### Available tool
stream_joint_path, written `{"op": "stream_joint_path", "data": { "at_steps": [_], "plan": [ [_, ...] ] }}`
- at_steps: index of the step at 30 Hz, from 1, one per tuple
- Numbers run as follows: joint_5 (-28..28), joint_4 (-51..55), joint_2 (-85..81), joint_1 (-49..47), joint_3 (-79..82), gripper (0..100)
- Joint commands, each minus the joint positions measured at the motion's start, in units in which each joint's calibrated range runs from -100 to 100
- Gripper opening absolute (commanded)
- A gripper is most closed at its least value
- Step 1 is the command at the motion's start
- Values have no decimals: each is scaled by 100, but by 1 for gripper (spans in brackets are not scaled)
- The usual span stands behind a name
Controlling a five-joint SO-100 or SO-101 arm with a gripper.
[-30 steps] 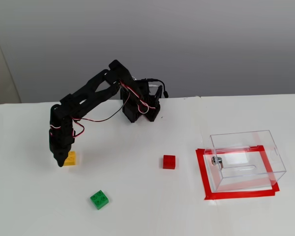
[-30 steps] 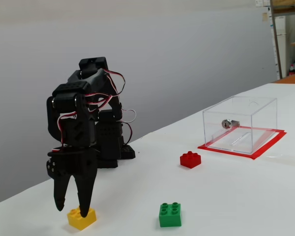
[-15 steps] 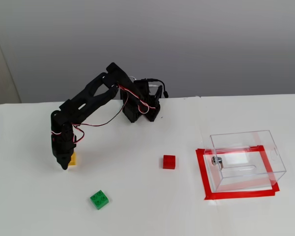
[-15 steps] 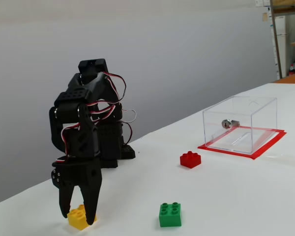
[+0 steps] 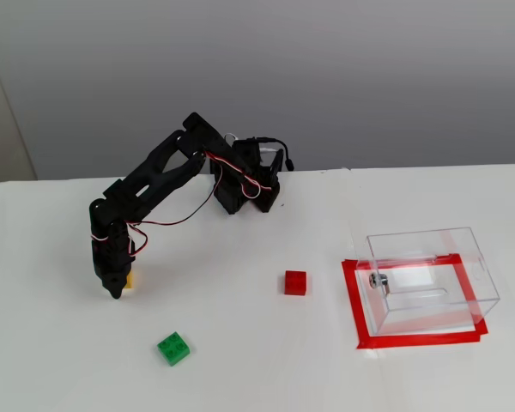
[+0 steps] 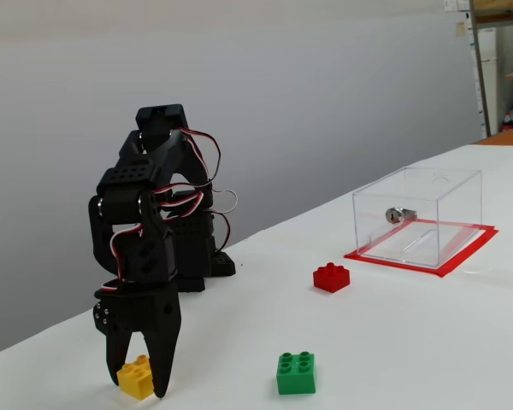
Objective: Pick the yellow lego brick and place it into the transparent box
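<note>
The yellow brick (image 5: 130, 278) sits on the table, mostly hidden behind the claw (image 5: 115, 290) from above; from the side, the brick (image 6: 137, 377) lies between the partly open fingers (image 6: 142, 384), not yet clamped

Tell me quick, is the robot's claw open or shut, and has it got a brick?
Gripper: open, its fingers down on either side of the yellow lego brick, which sits on the table, not yet squeezed or lifted.
</note>
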Motion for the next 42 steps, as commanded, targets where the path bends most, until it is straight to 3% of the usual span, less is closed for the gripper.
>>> {"op": "stream_joint_path", "data": {
  "at_steps": [1, 6, 14, 25, 42],
  "plan": [
    [-17, 28, -42, 45, -14, 29],
    [-17, 28, -51, 45, -14, 27],
    [-12, 28, -119, 45, -14, 6],
    [-7, 202, -203, 37, -32, 6],
    [-7, 838, -1850, -517, -32, 6]
  ]
}}
